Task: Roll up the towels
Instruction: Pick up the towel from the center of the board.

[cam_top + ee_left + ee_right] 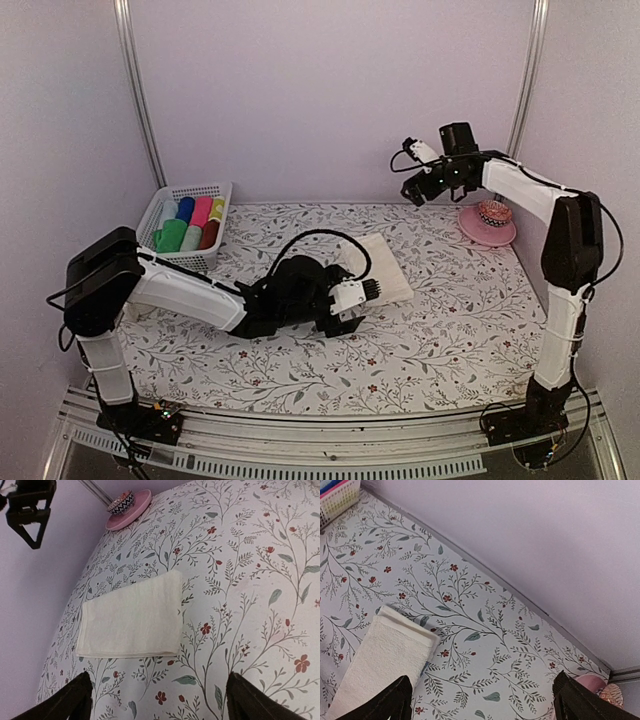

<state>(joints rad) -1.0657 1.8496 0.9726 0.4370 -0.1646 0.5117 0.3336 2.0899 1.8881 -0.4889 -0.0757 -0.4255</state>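
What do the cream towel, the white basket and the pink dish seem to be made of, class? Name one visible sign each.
Cream towel: soft woven cloth, probably cotton terry; matte, nubby surface, folded layers at its edge. White basket: likely rigid plastic; moulded lattice walls. Pink dish: smooth, slightly glossy, ceramic or plastic; cannot tell which.

I get soft, even light (lilac cast throughout), a faint shadow under the left arm (190, 290) on the bench (450, 340); wrist views curve at the edges.

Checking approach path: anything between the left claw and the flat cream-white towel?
Nothing: in the left wrist view only bare floral tablecloth separates the left claw from the flat cream-white towel.
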